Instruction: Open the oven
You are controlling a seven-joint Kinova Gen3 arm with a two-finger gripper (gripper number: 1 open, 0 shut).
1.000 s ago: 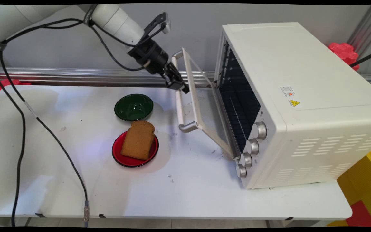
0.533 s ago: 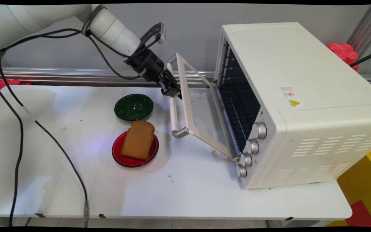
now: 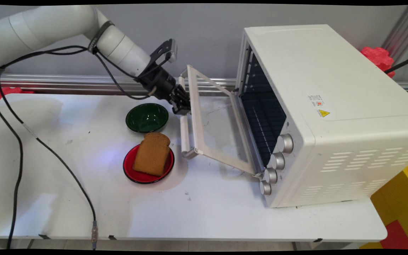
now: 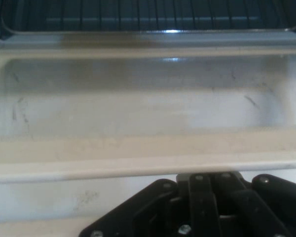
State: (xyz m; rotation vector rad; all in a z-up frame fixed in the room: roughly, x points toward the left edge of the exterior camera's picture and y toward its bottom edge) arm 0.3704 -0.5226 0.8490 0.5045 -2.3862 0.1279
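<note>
Presently pushing down on oven door: end effector (image 3: 182,106), at handle's far end. Door (image 3: 218,124) tilted partly open off toaster oven (image 3: 331,106). Just beside handle: green bowl (image 3: 147,117), then bread slice (image 3: 152,153) on red plate (image 3: 133,171), all on table (image 3: 204,209).

Gripper (image 3: 182,106) pushes down on the half-lowered oven door (image 3: 218,124).

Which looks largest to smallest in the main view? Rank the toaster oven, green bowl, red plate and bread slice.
1. toaster oven
2. red plate
3. green bowl, close to the plate's size but farther from the camera, so unsure
4. bread slice
</note>
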